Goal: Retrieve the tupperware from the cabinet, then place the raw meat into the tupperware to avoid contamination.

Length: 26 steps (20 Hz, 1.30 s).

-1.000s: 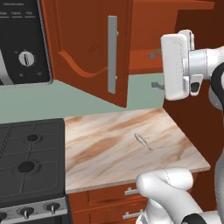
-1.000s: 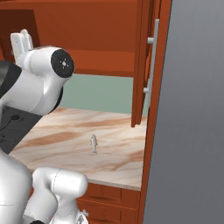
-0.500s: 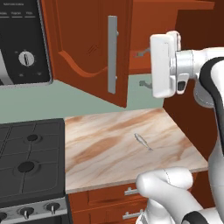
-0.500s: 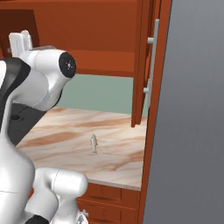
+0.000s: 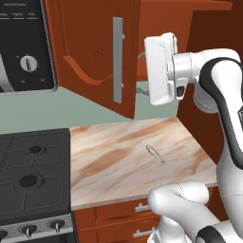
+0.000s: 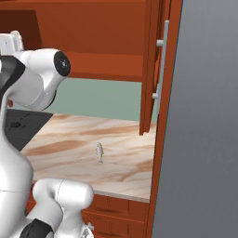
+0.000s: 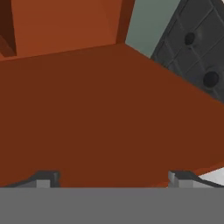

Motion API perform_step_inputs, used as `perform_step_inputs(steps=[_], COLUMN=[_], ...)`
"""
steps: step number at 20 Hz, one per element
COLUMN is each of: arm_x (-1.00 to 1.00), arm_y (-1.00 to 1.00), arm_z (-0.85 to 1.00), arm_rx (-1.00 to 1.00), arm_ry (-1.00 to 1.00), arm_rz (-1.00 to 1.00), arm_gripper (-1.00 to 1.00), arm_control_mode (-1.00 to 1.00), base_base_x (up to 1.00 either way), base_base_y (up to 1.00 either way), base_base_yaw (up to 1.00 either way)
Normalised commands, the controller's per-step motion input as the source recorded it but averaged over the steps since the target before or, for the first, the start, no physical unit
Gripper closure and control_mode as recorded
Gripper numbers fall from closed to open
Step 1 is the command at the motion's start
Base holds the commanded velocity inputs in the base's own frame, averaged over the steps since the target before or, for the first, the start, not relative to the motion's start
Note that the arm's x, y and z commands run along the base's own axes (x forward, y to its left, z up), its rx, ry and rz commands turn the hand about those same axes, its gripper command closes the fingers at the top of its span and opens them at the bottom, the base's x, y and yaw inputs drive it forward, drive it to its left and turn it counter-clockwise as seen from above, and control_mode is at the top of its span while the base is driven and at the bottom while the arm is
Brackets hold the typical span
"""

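On the left sits the black stove (image 5: pixel 31 178), and next to it is the pale marble surface (image 5: pixel 109 166). Above that, the cabinet (image 5: pixel 92 52) has its left door swung open, with a long grey handle (image 5: pixel 117 59) on it. Further right, the raw meat (image 5: pixel 154 153) lies flat on the surface all by itself, well apart from the stove. It looks like a tiny silver fish. I think it is very light, thin and a bit slippery, so it would be best to pinch it across its middle, not at the pointy ends. Up above it, the pincer (image 5: pixel 140 71) is raised near the cabinet opening. Its two tips (image 7: pixel 47 178) stand wide apart and hold nothing. The tupperware cannot be seen yet; it is likely inside the cabinet. It is probably a stiff, light box, so one side wall should be a good place to grab it.
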Motion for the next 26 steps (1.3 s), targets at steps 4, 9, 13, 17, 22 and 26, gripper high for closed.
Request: perform_step_inputs(steps=[4, 9, 13, 17, 22, 26], arm_x=[0.01, 0.00, 0.01, 0.10, 0.14, 0.02], arm_y=[0.44, 0.57, 0.86, 0.88, 0.83, 0.33], arm_z=[0.00, 0.00, 0.00, 0.00, 0.00, 0.00], arm_rx=[0.00, 0.00, -0.01, -0.04, -0.07, -0.08], arm_ry=[0.00, 0.00, 0.00, 0.00, 0.00, 0.00], arm_rz=[0.07, 0.06, 0.04, 0.01, 0.00, 0.00], arm_gripper=[-1.00, -1.00, -1.00, -1.00, -1.00, -1.00], arm_control_mode=[-1.00, -1.00, -1.00, -1.00, -1.00, -1.00], base_base_x=[0.00, 0.00, 0.00, 0.00, 0.00, 0.00], base_base_y=[0.00, 0.00, 0.00, 0.00, 0.00, 0.00], base_base_yaw=[0.00, 0.00, 0.00, 0.00, 0.00, 0.00])
